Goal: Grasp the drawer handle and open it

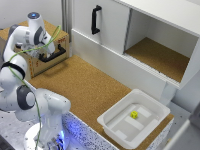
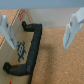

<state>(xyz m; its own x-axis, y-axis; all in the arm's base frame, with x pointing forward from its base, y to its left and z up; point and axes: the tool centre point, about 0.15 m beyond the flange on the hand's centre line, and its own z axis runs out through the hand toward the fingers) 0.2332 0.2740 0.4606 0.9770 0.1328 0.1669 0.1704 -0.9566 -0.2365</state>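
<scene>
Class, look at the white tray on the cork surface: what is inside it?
Inside the white tray sits one small yellow block, apart from its walls. Nothing else shows there, and nothing covers the tray's floor in the exterior view.

No text, number or brand can be read in either view. On the brown front of the drawer [image 2: 15,47], beside the drawer handle [image 2: 31,50], stands a small blue mark, too blurred to read.
</scene>
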